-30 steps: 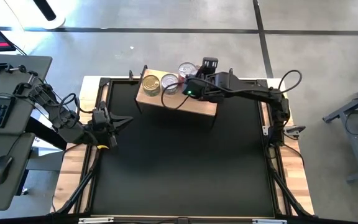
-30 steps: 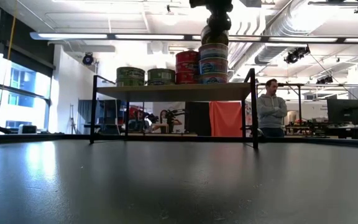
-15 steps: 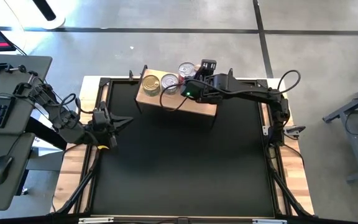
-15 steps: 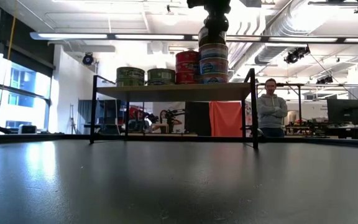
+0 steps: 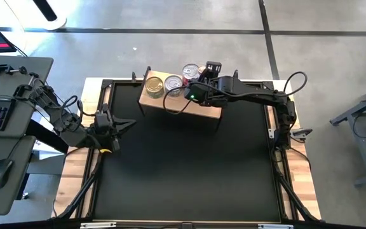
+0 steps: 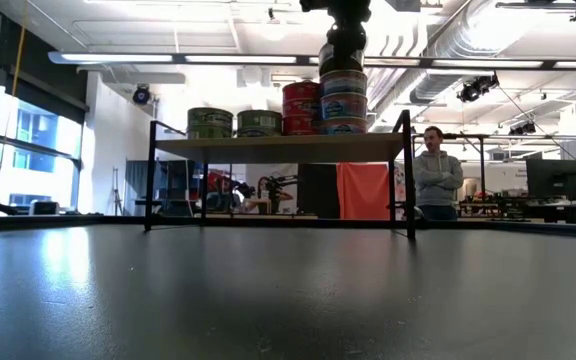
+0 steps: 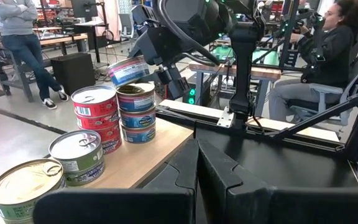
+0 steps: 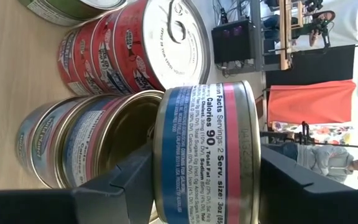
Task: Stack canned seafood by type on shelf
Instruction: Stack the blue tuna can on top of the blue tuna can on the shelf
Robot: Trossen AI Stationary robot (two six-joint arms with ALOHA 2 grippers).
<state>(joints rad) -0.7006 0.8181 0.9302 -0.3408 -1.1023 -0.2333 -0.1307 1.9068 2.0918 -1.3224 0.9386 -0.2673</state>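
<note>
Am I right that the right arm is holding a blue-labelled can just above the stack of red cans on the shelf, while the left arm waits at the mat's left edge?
Not quite: the right gripper holds the blue-labelled can just above the stack of blue cans, not the red cans beside it, as the left wrist view shows. The rest stands: it is over the shelf, and the left gripper waits at the mat's left edge.

From above, the right arm is covering the blue-labelled stack of round tins [image 7: 135, 116] on the light-brown wooden shelf [image 5: 205, 108], so we are seeing none of it there. In the low view, the picture's top edge is cutting off the right gripper [image 6: 334, 22]. Small print on the red-labelled tins [image 8: 135, 46] is staying unreadable to us.
</note>
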